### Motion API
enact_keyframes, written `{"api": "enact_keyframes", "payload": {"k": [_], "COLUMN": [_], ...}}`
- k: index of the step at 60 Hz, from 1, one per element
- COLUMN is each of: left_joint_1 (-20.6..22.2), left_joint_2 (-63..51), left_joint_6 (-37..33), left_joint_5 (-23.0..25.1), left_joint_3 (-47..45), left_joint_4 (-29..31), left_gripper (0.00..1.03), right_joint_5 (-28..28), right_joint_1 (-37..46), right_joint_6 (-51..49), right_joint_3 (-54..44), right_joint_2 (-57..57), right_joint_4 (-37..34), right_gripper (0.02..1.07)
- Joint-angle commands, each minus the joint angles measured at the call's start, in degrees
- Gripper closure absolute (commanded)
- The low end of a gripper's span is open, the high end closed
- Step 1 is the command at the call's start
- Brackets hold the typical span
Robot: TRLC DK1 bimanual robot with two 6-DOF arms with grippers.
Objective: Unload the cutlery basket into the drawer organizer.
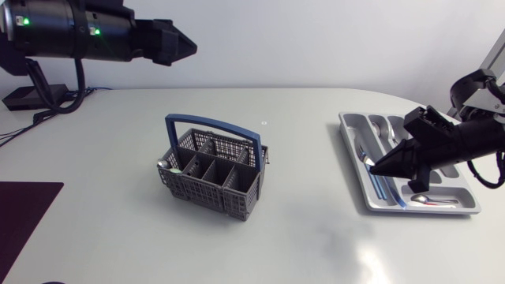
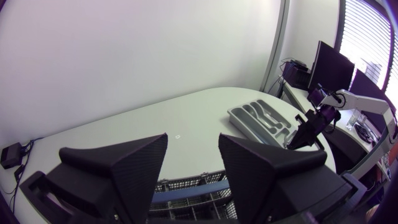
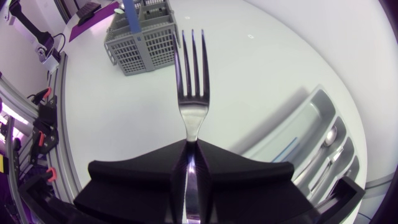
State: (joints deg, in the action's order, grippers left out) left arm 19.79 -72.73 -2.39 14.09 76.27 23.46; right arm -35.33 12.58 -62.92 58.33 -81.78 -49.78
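right gripper [image 3: 193,144] clamped on fork [image 3: 193,81], seemingly over tray [image 1: 353,126] | left gripper [image 2: 193,140] released | risk: fork pivots in narrow pinch, lands crooked

Cutlery basket [image 1: 211,175] on bench [image 1: 300,237]; drawer organizer [image 1: 351,134] well right of basket; right pincer [image 1: 377,168], clamping fork [image 3: 193,93], over its basket-facing side.

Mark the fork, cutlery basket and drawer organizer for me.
fork [image 3: 192,109]: right wrist view, on its head just below the tines.
cutlery basket [image 1: 207,192]: head view, on its near grey wall.
drawer organizer [image 1: 351,120]: head view, on its rim at a far corner.
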Motion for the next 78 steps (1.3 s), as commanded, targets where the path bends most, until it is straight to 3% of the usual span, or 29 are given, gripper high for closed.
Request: {"api": "enact_keyframes", "payload": {"k": [1, 24, 58, 78], "left_joint_1": [-2.0, -6.1, -10.1, -13.2], "left_joint_2": [1.6, 4.6, 8.4, 9.3], "left_joint_6": [-2.4, -6.8, -13.3, -15.9], "left_joint_5": [-0.1, -0.1, -0.1, 2.4], "left_joint_3": [-2.6, -9.6, -17.9, -21.2], "left_joint_4": [0.9, 2.3, 2.6, 2.0], "left_gripper": [0.43, 0.41, 0.32, 0.3], "right_joint_5": [-0.9, -2.3, -2.7, 6.1], "right_joint_1": [4.2, 15.5, 17.0, 13.5], "right_joint_6": [-7.3, -4.7, 20.6, 32.4], "right_joint_3": [4.4, 22.4, 50.0, 51.3], "right_joint_2": [-3.7, -19.2, -43.8, -49.4], "right_joint_4": [-2.3, -3.6, 2.1, 10.1], "right_gripper": [0.99, 0.99, 0.99, 0.98]}}
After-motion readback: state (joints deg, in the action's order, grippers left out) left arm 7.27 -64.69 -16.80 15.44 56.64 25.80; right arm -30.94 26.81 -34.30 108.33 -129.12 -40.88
